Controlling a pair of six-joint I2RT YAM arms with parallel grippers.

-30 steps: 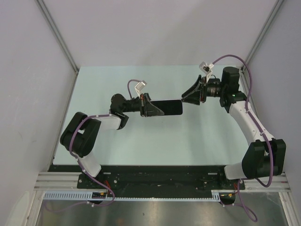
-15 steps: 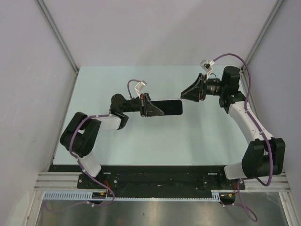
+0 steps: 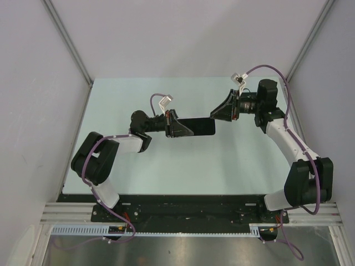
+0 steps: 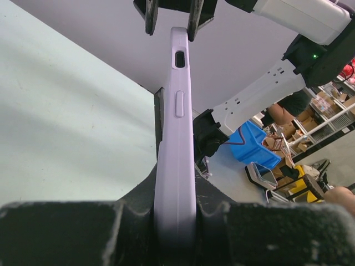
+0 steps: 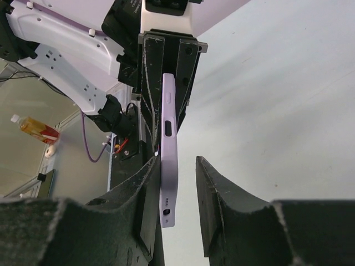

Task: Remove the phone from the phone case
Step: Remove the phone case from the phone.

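left gripper (image 3: pixel 180 128) is clenching one end of lilac phone case (image 4: pixel 176 138) | case is hanging over tabletop (image 3: pixel 166 166) centre, phone inside | right gripper (image 5: pixel 177 194) is straddling other end, jaws parted, one finger against case

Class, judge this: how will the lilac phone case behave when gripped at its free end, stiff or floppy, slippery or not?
The lilac case probably stays stiff: it juts straight from the left gripper without sagging. Its smooth rounded edge may slip in the right gripper. Held flat, it would likely drop if released.
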